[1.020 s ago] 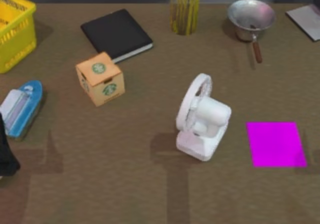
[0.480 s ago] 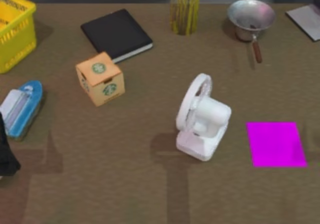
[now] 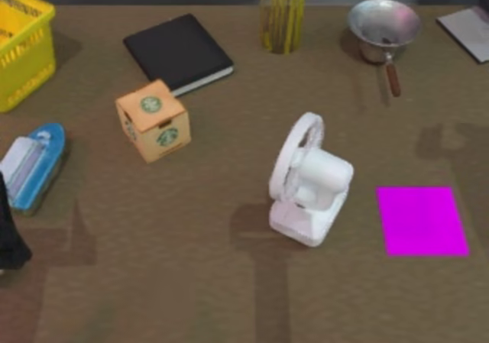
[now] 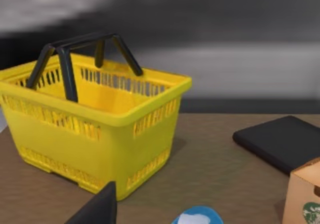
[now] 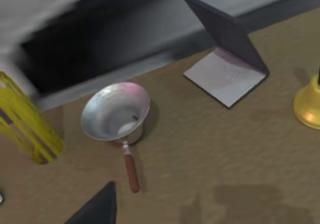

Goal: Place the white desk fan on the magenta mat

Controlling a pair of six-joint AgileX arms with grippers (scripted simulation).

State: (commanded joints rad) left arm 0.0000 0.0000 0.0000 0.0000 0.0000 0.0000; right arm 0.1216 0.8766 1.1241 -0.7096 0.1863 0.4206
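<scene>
The white desk fan stands upright near the table's middle, its ring grille facing left and its blocky base toward the front. The magenta mat lies flat to the fan's right, with a gap of bare table between them. Only the dark bulk of my left arm shows at the left edge, far from the fan. One dark finger of the left gripper shows, set wide to the side with nothing held. My right gripper is outside the top view. One of its fingers hangs above the back right of the table, also wide and empty.
A yellow basket, a black notebook, a cardboard box and a blue-and-white object fill the left half. At the back stand a yellow cylinder, a metal pan and an open folder. A gold bell is near it.
A shadow of the right arm has come onto the table behind the mat. Fan, mat and left arm have not moved.
</scene>
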